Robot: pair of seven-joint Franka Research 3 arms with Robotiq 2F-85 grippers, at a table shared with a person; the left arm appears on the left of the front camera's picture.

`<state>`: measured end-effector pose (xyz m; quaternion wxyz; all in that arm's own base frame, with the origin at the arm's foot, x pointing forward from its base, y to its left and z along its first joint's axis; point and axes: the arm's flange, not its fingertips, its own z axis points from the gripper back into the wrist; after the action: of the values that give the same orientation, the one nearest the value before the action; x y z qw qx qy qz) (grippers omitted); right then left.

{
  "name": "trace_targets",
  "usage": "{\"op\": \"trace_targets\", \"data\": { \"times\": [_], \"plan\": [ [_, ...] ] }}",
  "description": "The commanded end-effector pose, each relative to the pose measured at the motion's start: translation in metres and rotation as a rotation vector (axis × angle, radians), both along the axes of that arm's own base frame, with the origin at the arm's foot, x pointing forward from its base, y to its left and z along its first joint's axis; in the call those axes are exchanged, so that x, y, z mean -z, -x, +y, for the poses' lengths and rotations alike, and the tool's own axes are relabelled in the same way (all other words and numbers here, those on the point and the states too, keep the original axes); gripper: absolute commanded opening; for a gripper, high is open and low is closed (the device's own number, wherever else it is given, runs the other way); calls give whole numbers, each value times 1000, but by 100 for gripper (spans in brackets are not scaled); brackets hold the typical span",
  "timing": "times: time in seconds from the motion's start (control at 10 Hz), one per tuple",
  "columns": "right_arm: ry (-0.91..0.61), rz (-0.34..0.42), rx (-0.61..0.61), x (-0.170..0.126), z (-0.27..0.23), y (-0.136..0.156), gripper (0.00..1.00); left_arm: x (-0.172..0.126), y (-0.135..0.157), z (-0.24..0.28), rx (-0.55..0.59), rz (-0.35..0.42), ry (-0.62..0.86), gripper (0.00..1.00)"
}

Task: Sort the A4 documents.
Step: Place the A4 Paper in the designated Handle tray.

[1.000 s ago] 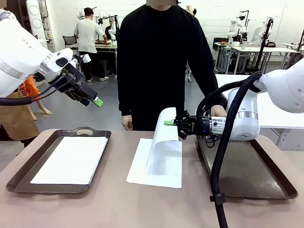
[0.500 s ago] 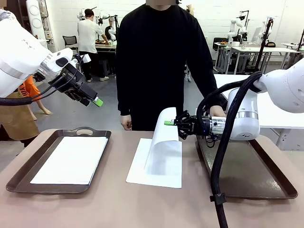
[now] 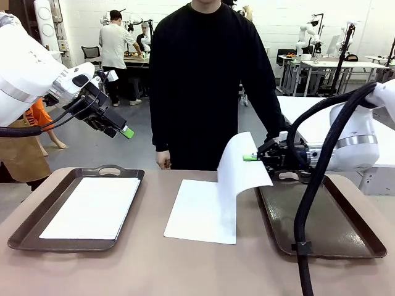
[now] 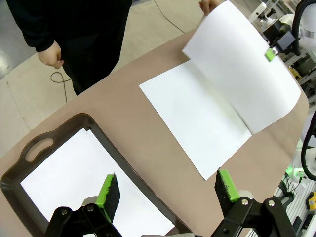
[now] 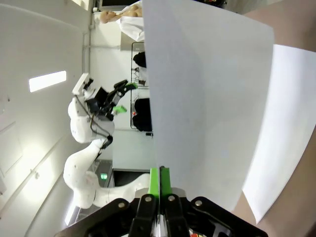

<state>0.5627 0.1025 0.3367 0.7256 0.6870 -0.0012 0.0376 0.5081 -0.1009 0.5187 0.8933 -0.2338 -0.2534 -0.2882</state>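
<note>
Several A4 documents lie as a white stack (image 3: 200,213) on the table's middle, between two dark brown trays. My right gripper (image 3: 252,158) is shut on the edge of the top sheet (image 3: 242,165), which curls up off the stack toward the right tray (image 3: 345,237). In the right wrist view the green fingers (image 5: 159,181) pinch that sheet (image 5: 207,94). Another white sheet (image 3: 92,206) lies flat in the left tray (image 3: 28,222). My left gripper (image 3: 123,131) hangs open in the air above the left tray; its wrist view shows open fingers (image 4: 109,190) over that tray's sheet (image 4: 64,175).
A person in black stands at the table's far side, one hand (image 3: 163,160) near the far edge. The right tray's floor is bare. My right arm's black cable (image 3: 305,203) loops down over that tray's near left corner.
My right gripper has moved right and slightly up with the sheet, peeling it further off the stack toward the right tray. The left arm has stayed still.
</note>
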Motion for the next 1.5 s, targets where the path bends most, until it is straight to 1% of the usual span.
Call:
{"op": "trace_targets", "data": {
  "times": [0.0,0.2,0.4,0.5,0.6,0.7,0.9,1.1,1.2,1.4],
  "plan": [
    [-59,-1,-76,3,-15,12,1,-1,0,1,-6,-7,0,100],
    [-125,48,-141,10,-35,22,1,-1,0,1,-6,-7,0,100],
    [-143,57,-105,16,-53,29,1,-1,0,1,-6,-7,0,100],
    [-124,52,-98,19,-62,33,1,-1,0,1,-6,-7,0,100],
    [-91,35,-99,22,-71,38,1,-1,0,1,-6,-7,0,100],
    [-53,1,-109,28,-77,44,1,-1,0,1,-6,-7,0,100],
    [91,-96,-157,31,-80,53,1,-1,0,1,-6,-7,0,100],
    [234,-156,-195,33,-84,54,1,-1,0,1,-6,-7,0,100],
    [284,-176,-194,32,-90,52,1,-1,0,1,-6,-7,0,100],
    [402,-231,-107,26,-114,44,1,-1,0,1,-6,-7,0,100]
  ]
}}
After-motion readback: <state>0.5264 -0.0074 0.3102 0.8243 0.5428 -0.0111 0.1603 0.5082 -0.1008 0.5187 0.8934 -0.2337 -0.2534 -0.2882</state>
